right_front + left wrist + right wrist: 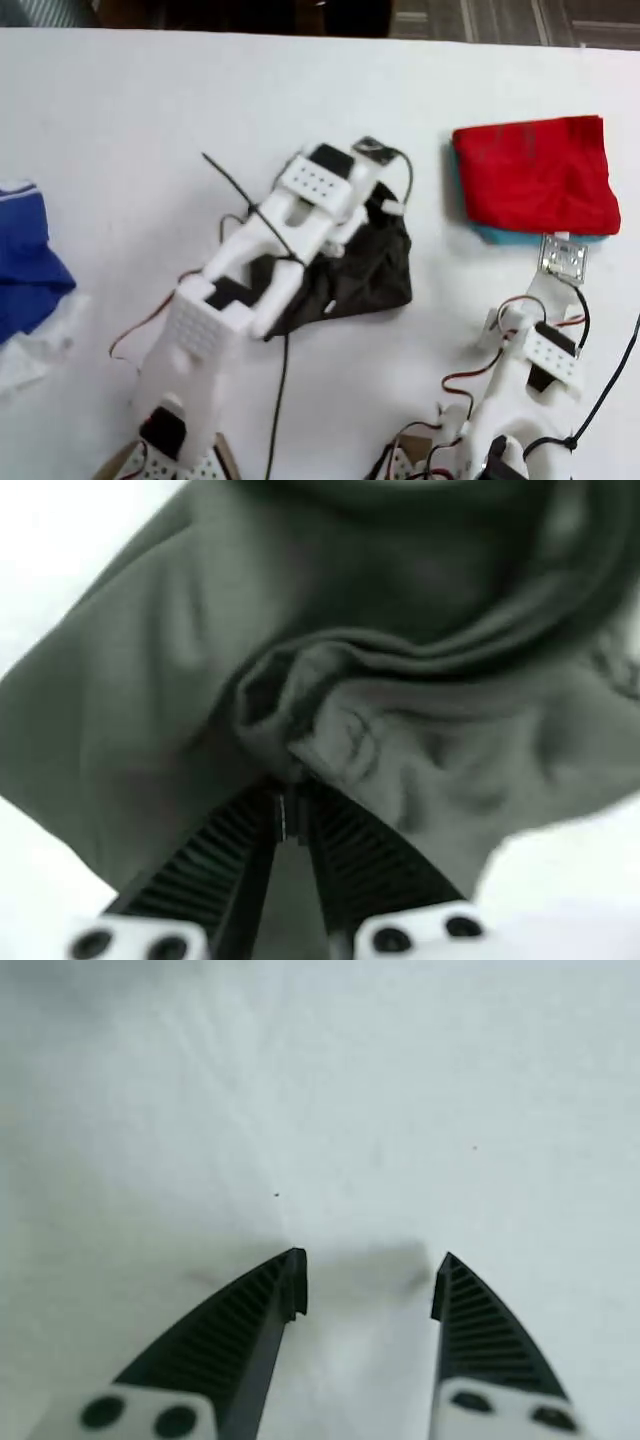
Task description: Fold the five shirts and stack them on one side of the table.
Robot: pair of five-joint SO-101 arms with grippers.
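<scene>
— Two grippers, state?
— Right gripper (371,1262) jaws apart over bare table (150,100). Left gripper (290,815) clamped on one black shirt (365,265), mid-table.
— Other shirts?
— Four: white shirt (30,355) and blue shirt (25,260) at left edge; red shirt (535,175) folded on teal shirt (498,236), farther back right.

white table (150,110), black shirt (368,272), red shirt (535,175), teal shirt (497,236), blue shirt (25,262)

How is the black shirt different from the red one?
The red shirt is folded into a neat flat square, but the black shirt is bunched and wrinkly. The red shirt lies on top of a teal cloth with nothing gripping it. The black shirt lies straight on the table and is pinched by the left gripper. Both are on the same white table.
</scene>
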